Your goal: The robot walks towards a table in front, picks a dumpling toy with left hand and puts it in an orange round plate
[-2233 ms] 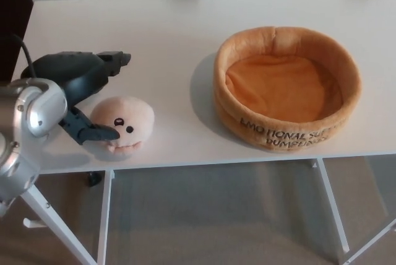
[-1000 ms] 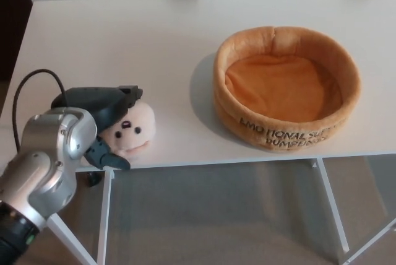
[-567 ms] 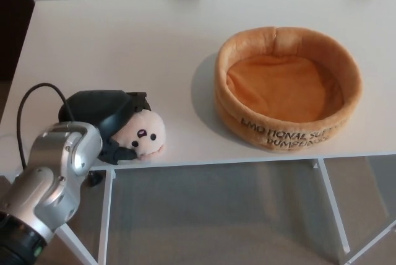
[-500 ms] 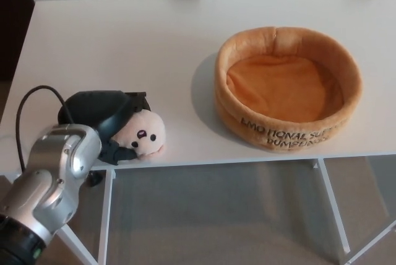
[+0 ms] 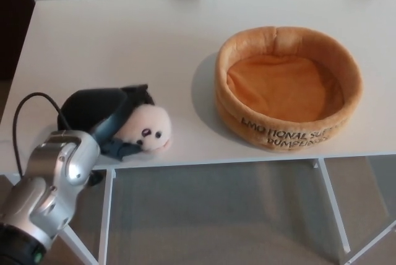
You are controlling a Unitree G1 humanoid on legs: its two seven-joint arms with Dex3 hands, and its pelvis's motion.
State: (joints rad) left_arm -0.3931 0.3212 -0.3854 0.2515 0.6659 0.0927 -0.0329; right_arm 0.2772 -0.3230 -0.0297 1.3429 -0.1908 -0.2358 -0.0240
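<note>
Dumpling toy (image 5: 147, 130) clamped in left robot hand (image 5: 106, 119) at the surface (image 5: 124, 42) front edge, orange plate (image 5: 287, 85) well apart.

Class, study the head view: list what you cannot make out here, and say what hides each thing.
1. Left side of the dumpling toy: covered by the left hand closed on it.
2. Plate lettering: partly lost in the plush folds.
3. Right hand: out of frame.
4. Table far right corner: cut by the picture's edge.
</note>
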